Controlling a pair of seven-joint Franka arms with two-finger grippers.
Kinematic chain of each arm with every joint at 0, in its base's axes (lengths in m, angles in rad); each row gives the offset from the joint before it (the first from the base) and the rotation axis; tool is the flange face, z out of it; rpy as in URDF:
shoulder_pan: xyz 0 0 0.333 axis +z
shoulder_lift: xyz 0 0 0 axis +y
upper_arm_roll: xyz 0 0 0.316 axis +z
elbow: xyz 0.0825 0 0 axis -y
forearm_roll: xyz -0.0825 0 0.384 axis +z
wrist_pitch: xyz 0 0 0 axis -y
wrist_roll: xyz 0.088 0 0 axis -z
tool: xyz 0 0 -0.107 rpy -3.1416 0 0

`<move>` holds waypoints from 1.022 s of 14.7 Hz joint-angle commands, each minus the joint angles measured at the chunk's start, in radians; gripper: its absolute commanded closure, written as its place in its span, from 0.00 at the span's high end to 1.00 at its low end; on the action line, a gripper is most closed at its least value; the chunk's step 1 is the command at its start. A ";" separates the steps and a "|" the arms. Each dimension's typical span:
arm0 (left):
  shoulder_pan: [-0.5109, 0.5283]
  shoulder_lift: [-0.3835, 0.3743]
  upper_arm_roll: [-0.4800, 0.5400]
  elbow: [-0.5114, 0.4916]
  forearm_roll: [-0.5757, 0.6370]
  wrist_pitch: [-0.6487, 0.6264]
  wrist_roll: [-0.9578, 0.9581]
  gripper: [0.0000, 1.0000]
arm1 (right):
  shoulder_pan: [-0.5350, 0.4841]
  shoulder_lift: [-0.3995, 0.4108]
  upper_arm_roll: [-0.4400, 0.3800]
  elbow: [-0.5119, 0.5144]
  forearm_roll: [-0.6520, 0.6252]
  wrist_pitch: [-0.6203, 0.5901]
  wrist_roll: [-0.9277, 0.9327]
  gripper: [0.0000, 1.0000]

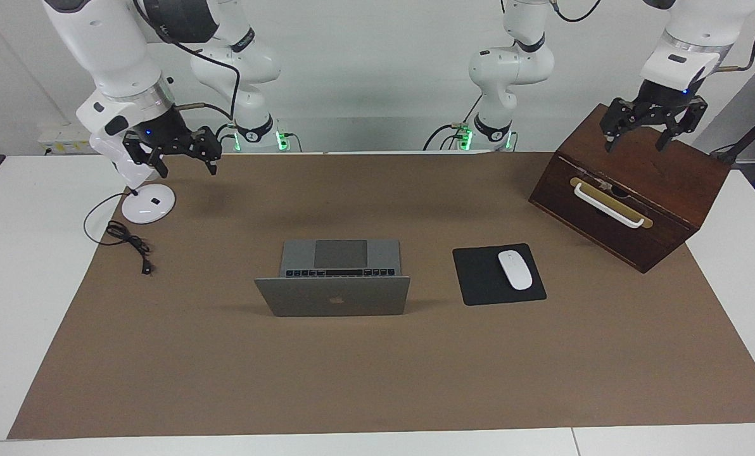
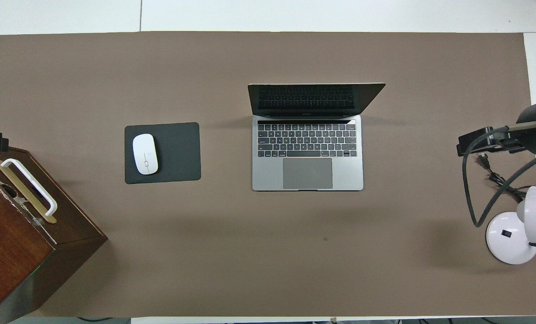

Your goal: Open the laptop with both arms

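The laptop point(image 1: 333, 285) stands open between 2 raised, empty grippers: the left gripper point(image 1: 638, 134), spread wide over the wooden box point(image 1: 631, 190); the right gripper point(image 1: 182, 157), spread beside the lamp point(image 1: 144, 201).

The light is bright and even, and seems to come from above. Soft, faint shadows lie on the brown mat point(image 1: 377, 380) under the arms and beside the laptop point(image 1: 333, 294). Both pictures look sharp, with no strong glare.
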 commanded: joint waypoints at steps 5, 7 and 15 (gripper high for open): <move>0.036 0.002 -0.017 -0.032 -0.050 0.050 -0.060 1.00 | -0.019 -0.004 0.016 -0.005 0.011 -0.005 0.007 1.00; 0.051 0.004 -0.025 -0.032 -0.052 0.044 -0.060 1.00 | -0.021 -0.004 0.017 -0.005 0.011 -0.005 0.007 1.00; 0.059 0.004 -0.037 -0.035 -0.053 0.041 -0.068 1.00 | -0.021 -0.004 0.017 -0.005 0.011 -0.005 0.007 1.00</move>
